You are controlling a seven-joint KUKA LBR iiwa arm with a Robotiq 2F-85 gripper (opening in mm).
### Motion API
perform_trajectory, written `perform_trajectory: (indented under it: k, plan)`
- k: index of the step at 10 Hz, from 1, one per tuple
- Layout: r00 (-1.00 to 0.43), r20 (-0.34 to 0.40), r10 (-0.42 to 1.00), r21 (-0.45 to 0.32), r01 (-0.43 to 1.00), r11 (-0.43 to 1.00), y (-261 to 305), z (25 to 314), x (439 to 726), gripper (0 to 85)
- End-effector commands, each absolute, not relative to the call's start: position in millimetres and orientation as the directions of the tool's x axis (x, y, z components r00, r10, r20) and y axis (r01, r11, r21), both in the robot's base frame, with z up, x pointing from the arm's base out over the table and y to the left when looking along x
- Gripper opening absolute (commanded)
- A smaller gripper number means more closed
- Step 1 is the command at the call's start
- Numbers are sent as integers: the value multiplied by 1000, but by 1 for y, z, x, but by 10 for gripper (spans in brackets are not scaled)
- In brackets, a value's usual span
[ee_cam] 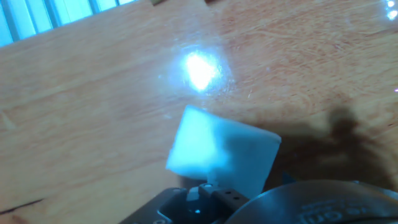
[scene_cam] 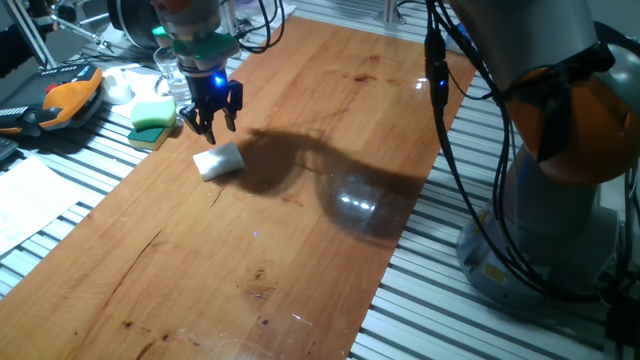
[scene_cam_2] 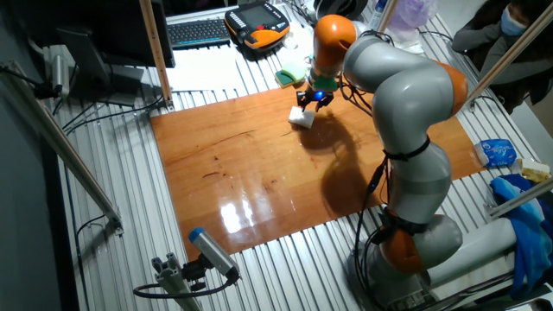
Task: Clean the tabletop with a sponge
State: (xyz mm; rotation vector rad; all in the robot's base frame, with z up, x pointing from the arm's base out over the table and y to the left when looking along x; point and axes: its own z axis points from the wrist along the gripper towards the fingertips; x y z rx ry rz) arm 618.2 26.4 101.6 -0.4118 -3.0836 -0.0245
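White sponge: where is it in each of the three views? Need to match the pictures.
One fixed view: white sponge upper left of centre, on the tabletop, just below the pincer.
The other fixed view: sponge near the board's far edge, under the pincer.
Hand view: sponge centre, slightly low, lying flat.
Shared landmark: the green-topped sponge, off the board beside it; not in the hand view.

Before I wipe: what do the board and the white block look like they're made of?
The tabletop looks like reddish-brown wood with a glossy varnish: dark grain streaks and bright lamp reflections show. The sponge looks like soft white foam, matte with rounded edges, though its texture is too blurred to confirm.
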Motion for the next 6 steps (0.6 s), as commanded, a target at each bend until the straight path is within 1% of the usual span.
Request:
perform_trajectory:
  k: [1, 2, 4, 5, 6]
  plan:
    - [-964, 50, 261, 4, 261, 965, 26, 102, 618, 510]
    - [-964, 78, 253, 2, 254, 967, 26, 102, 618, 510]
    - [-957, 109, 268, 39, 274, 961, 26, 102, 618, 510]
    - [-954, 103, 281, 50, 287, 957, 26, 102, 618, 510]
    - [-952, 98, 289, 50, 295, 954, 29, 95, 622, 510]
